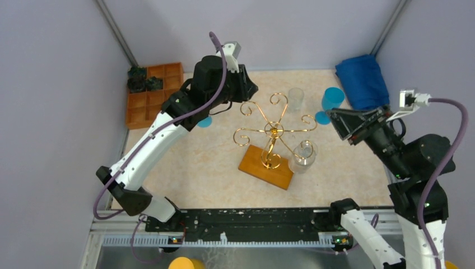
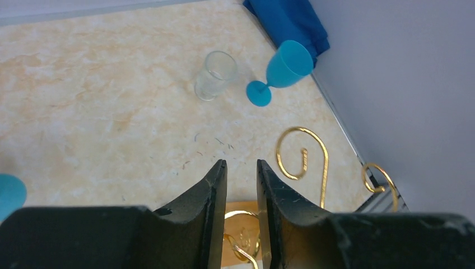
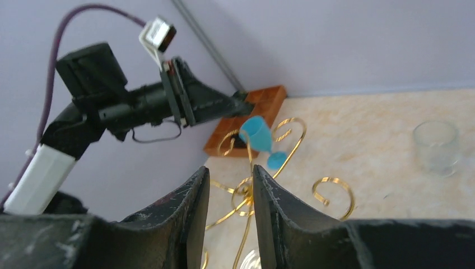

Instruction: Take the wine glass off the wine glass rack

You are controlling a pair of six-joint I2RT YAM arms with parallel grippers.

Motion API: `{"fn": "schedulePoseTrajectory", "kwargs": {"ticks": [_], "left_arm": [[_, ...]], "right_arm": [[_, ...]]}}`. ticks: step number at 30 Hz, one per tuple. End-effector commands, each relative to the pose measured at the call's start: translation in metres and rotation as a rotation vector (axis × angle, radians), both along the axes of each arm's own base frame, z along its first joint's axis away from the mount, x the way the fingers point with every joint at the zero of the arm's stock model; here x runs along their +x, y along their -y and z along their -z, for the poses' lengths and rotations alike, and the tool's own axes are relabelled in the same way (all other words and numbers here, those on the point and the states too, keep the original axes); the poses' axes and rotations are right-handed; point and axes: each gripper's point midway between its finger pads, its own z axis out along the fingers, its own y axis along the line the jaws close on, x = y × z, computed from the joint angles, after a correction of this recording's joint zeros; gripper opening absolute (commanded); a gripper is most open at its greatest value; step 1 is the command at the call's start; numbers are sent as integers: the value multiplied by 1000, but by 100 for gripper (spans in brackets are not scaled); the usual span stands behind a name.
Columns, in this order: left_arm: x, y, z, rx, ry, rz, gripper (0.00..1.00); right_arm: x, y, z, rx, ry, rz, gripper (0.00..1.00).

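Observation:
The gold wire wine glass rack [image 1: 274, 131] stands mid-table on its orange-brown wooden base [image 1: 266, 166]. A clear wine glass [image 1: 303, 157] hangs on the rack's front-right arm, bowl down beside the base. My left gripper [image 1: 255, 88] hovers behind and left of the rack, jaws a narrow gap apart and empty [image 2: 242, 168], with a gold scroll [image 2: 302, 154] and the base [image 2: 243, 235] below. My right gripper [image 1: 331, 115] is to the right of the rack, slightly open and empty [image 3: 231, 171], facing the rack [image 3: 246, 190]. The glass's rim barely shows at the bottom edge of the right wrist view [image 3: 251, 262].
A clear tumbler [image 1: 296, 98] and an upright blue goblet [image 1: 330, 101] sit behind the rack. A blue cloth [image 1: 362, 80] lies at the back right. An orange compartment tray [image 1: 151, 92] is at the back left. Another blue goblet [image 1: 205, 121] stands under the left arm.

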Motion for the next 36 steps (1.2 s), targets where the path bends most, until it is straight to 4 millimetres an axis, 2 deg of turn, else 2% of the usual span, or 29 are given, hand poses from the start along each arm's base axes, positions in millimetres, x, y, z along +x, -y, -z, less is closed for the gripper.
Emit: {"fn": "schedulePoseTrajectory", "kwargs": {"ticks": [1, 4, 8, 13, 21, 25, 28, 36], "left_arm": [[-29, 4, -18, -13, 50, 37, 32], [-42, 0, -22, -29, 54, 36, 32], [-56, -4, -29, -51, 61, 42, 32], [-64, -2, -29, -55, 60, 51, 32], [-65, 1, -27, -52, 57, 51, 32], [-65, 2, -26, -52, 57, 56, 32], [-64, 1, -25, -46, 60, 50, 33], [-62, -1, -25, -43, 67, 38, 33]], "right_arm": [[-29, -30, 53, 115, -213, -219, 35], [-46, -27, 74, 144, -262, -224, 37], [-55, -15, 92, 106, -284, -157, 38], [-57, -8, 107, 103, -320, -108, 37], [-55, -2, 136, 77, -377, -67, 36], [-51, -6, 146, 84, -396, -82, 35], [-49, -8, 146, 95, -394, -91, 33], [-53, -15, 128, 119, -377, -144, 29]]}}
